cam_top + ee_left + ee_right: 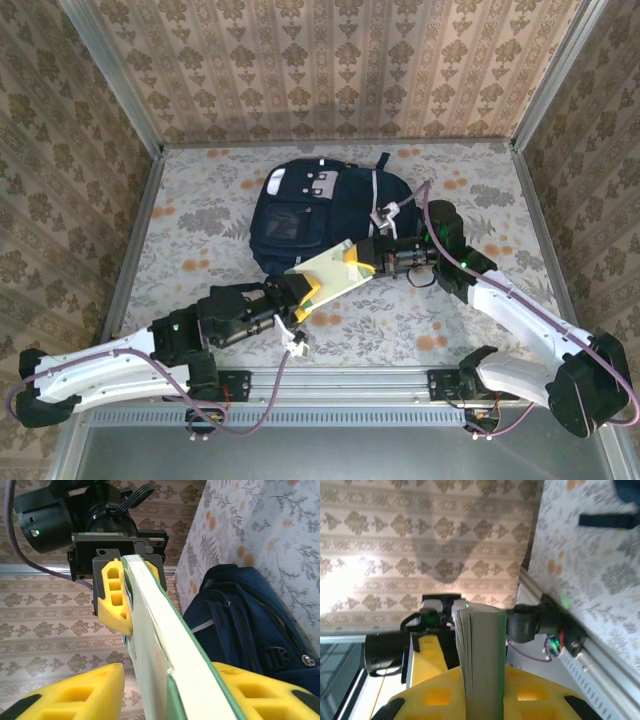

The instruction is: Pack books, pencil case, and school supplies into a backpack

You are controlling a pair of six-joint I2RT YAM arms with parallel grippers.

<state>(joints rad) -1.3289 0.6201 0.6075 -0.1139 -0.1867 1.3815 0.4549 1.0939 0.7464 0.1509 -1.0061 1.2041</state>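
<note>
One of the books, small, thin and green-and-white (335, 268), hangs tilted above the table between my two arms, just in front of the backpack (310, 215). My right gripper (358, 262) is shut on its far end; in the right wrist view both yellow fingers press the book (480, 655). My left gripper (305, 290) stands at the near end. In the left wrist view its left finger (75, 695) is apart from the book (165, 645), so this gripper (170, 690) is open. The navy backpack (240, 620) lies flat, patch side up.
The floral table cloth (200, 215) has bare room left and right of the backpack. Patterned walls with metal frame posts (135, 110) close in three sides. A metal rail (350, 380) runs along the near edge. A black backpack strap (607, 520) lies on the cloth.
</note>
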